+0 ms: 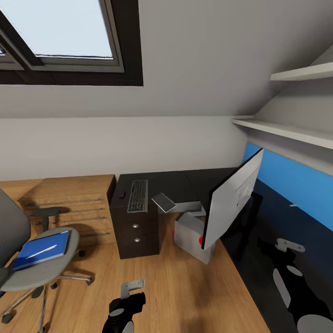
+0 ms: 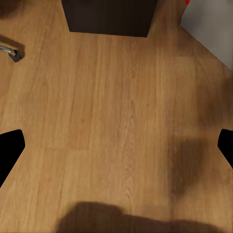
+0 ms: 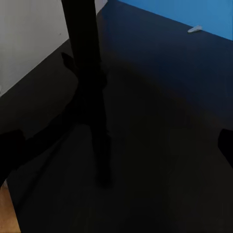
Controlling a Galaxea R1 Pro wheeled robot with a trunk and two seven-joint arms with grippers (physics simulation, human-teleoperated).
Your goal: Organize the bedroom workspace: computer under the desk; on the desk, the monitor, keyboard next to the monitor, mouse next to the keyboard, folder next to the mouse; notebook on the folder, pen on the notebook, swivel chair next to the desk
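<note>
Your left gripper [image 1: 132,289] hangs over bare floor, jaws apart, empty; right gripper [image 1: 289,246] over the desk [image 1: 185,182] edge, parted. Folder [image 1: 40,249] sits mid chair [image 1: 32,268] seat. Risk: swinging right could topple the monitor [image 1: 231,199].

**Everything placed around the desk**

The keyboard [image 1: 138,195] lies on the desk [image 1: 185,182], the mouse [image 1: 122,194] just left of it and the notebook [image 1: 164,202] to its right. The monitor [image 1: 231,199] stands on the desk's right wing, the computer [image 1: 192,236] on the floor beneath. Left of the desk stands the swivel chair [image 1: 32,273], the folder [image 1: 41,249] on its seat with the pen [image 1: 41,251] on top.
</note>
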